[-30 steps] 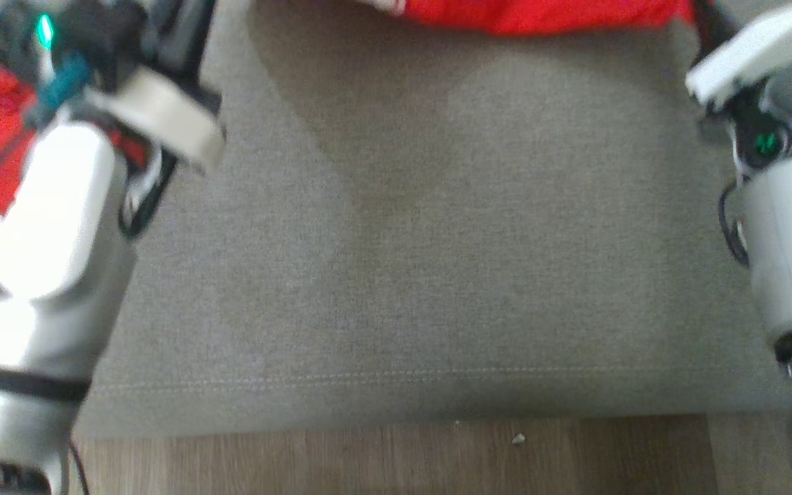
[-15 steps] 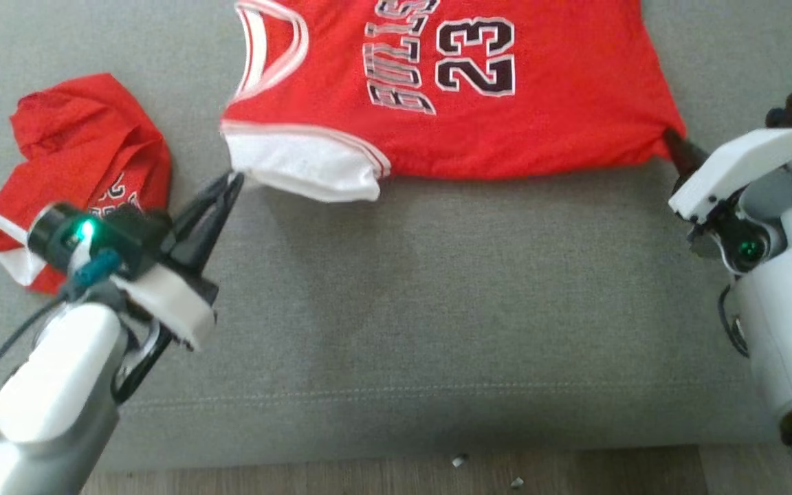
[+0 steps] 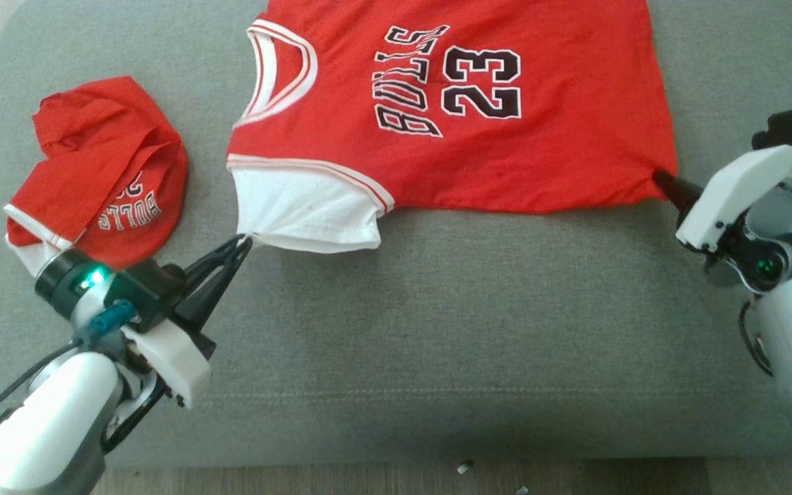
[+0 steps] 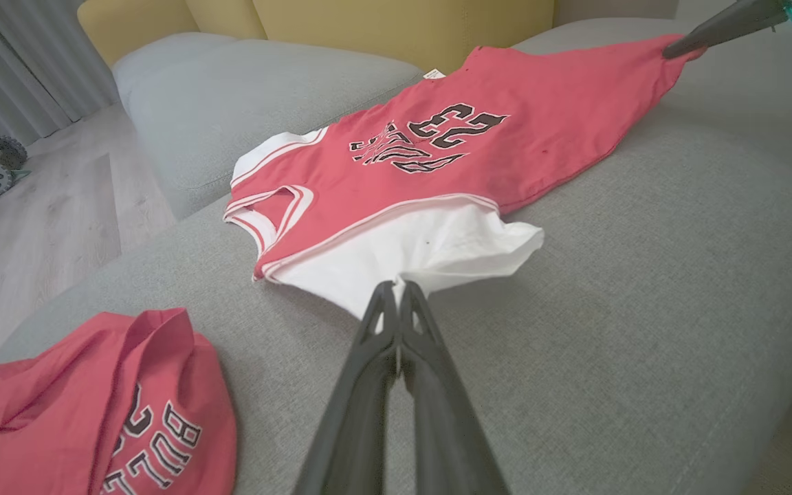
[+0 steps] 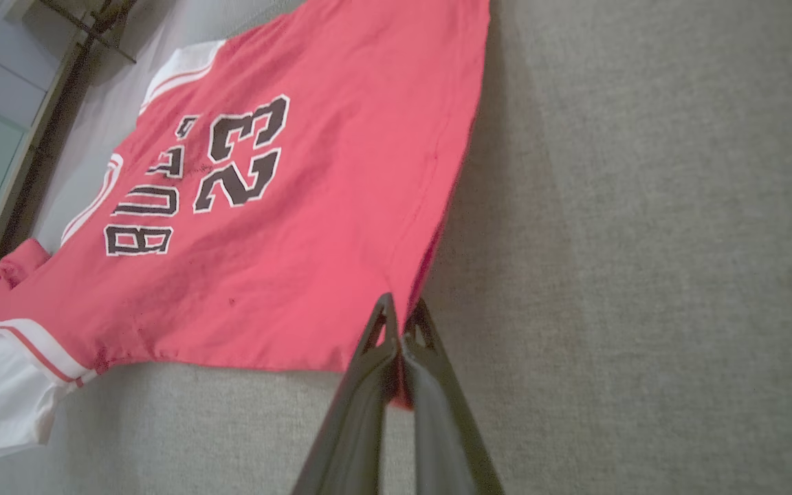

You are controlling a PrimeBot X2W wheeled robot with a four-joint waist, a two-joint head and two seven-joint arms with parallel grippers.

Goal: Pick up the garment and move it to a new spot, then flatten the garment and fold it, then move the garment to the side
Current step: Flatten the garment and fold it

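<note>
Red-and-white printed cloth jersey (image 3: 540, 158) clamped at sleeve by left fingers (image 3: 217, 275), at hem corner by right fingers (image 3: 672, 187); may slip or bunch under uneven pulling.

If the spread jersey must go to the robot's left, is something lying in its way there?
Yes. A second, crumpled red jersey lies on the grey cushion left of the spread jersey, apart from it, near the left gripper, which pinches the white sleeve.
</note>
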